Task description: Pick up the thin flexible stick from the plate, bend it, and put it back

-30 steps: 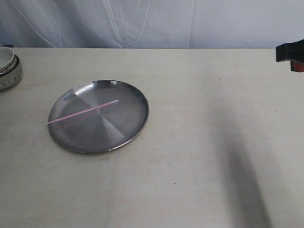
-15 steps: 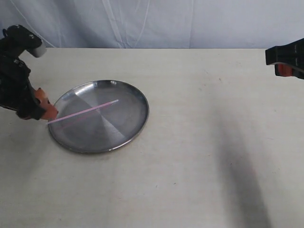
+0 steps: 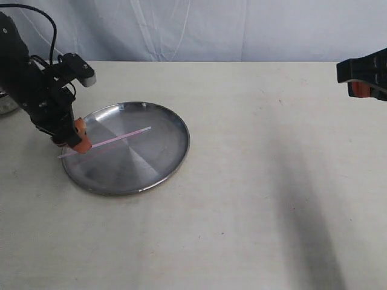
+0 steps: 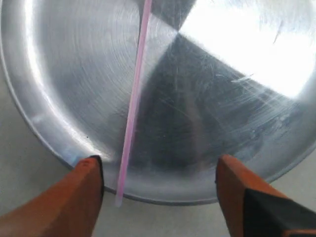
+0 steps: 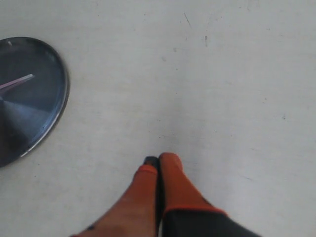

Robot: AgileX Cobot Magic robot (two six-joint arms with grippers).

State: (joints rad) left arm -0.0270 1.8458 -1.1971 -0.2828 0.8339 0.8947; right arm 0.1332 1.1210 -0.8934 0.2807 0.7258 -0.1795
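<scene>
The thin pink stick (image 3: 112, 141) lies straight across the silver plate (image 3: 151, 160), its left end poking just over the rim. My left gripper (image 3: 77, 140) hovers at that end, open; in the left wrist view the stick (image 4: 134, 103) passes between the orange fingers (image 4: 84, 190), close to one of them, over the plate (image 4: 222, 74). My right gripper (image 3: 363, 81) is at the far right edge, well away from the plate. Its wrist view shows the gripper (image 5: 158, 163) shut with nothing in it, and the plate (image 5: 47, 106) and stick tip (image 5: 19, 80) off to the side.
The pale table (image 3: 254, 181) carries the plate on its left part. A white bowl (image 3: 5, 106) peeks out at the far left edge behind the left arm. A light curtain (image 3: 193, 30) hangs behind the table.
The left arm has come in from the left and now stands over the plate's left rim at the stick's end. The right gripper has barely moved.
</scene>
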